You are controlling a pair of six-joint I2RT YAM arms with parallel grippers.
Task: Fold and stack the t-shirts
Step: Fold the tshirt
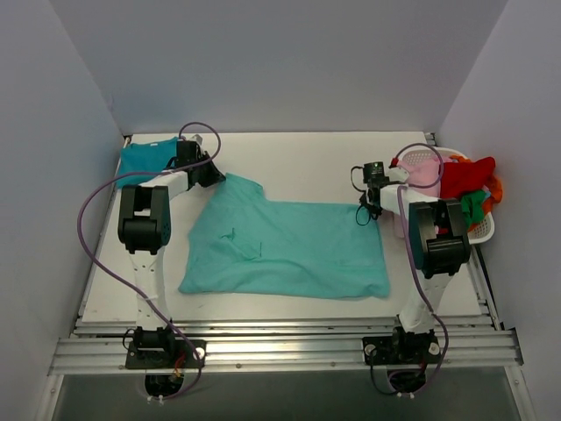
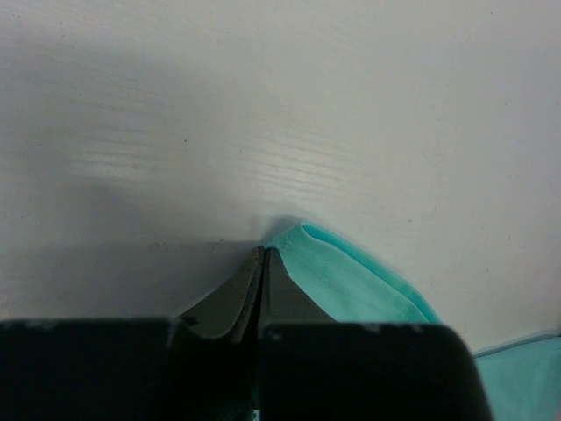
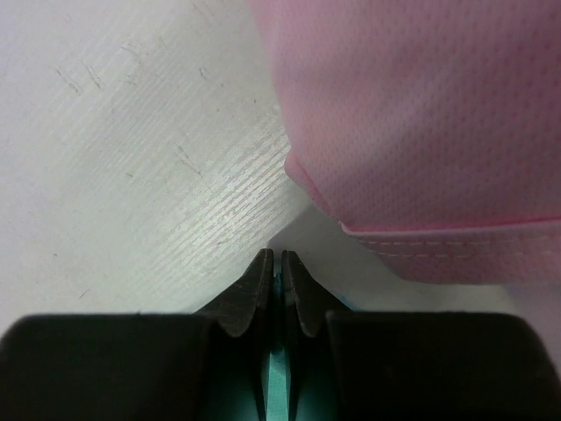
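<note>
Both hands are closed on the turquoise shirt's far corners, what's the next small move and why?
Probably lift both corners slightly and draw them toward the near edge. The left hand and right hand each pinch a far corner of the light turquoise t-shirt, which lies flat with its near side folded in.

Middle of table (image 1: pixel 289 153): partly folded t-shirt (image 1: pixel 289 250), flat. Far left corner: second t-shirt (image 1: pixel 145 160). left gripper (image 2: pixel 263 253) at partly folded t-shirt's far left corner, right gripper (image 3: pixel 273 256) at its far right corner. Right edge: basket (image 1: pixel 484 230), clothes (image 1: pixel 465 180) piled in it.
</note>
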